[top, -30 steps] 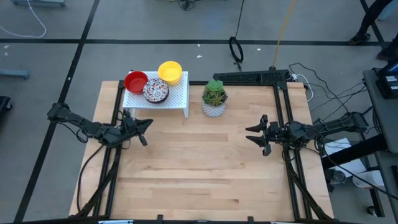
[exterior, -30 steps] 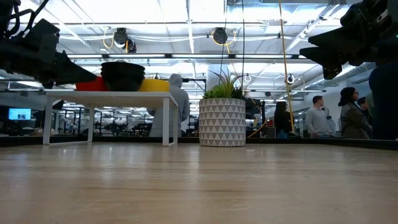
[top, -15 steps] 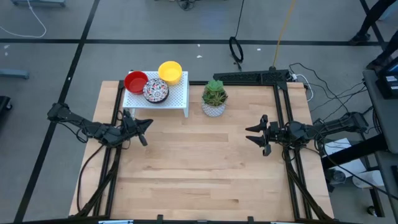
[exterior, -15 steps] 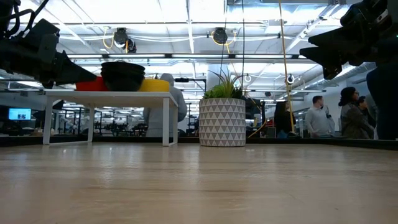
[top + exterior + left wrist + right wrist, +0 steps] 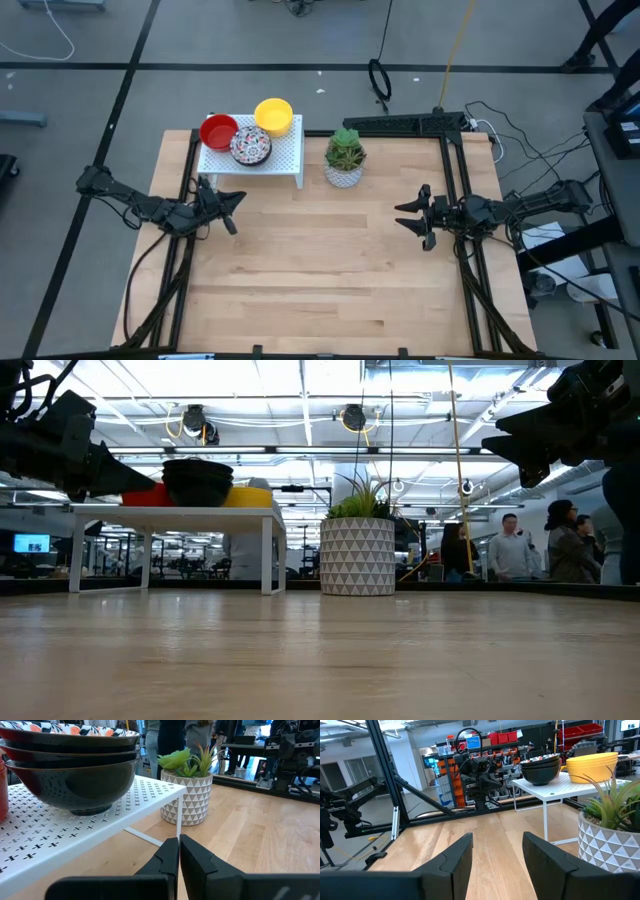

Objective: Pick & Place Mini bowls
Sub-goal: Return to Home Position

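Three stacks of mini bowls stand on a white perforated shelf (image 5: 262, 158) at the table's far left: a red stack (image 5: 218, 131), a yellow stack (image 5: 273, 115) and a floral-patterned stack (image 5: 250, 146), whose dark outsides (image 5: 70, 775) fill the upper left of the left wrist view. My left gripper (image 5: 233, 207) hovers shut just near of the shelf, above the table. My right gripper (image 5: 408, 214) hovers open at the table's right side, pointing left, with the bowls (image 5: 542, 770) far off.
A white triangle-patterned pot with a green plant (image 5: 345, 160) stands right of the shelf. Bare wooden tabletop (image 5: 320, 270) spreads between the two arms and toward the near edge. Black frame rails run along both sides. People (image 5: 515, 550) stand in the room behind.
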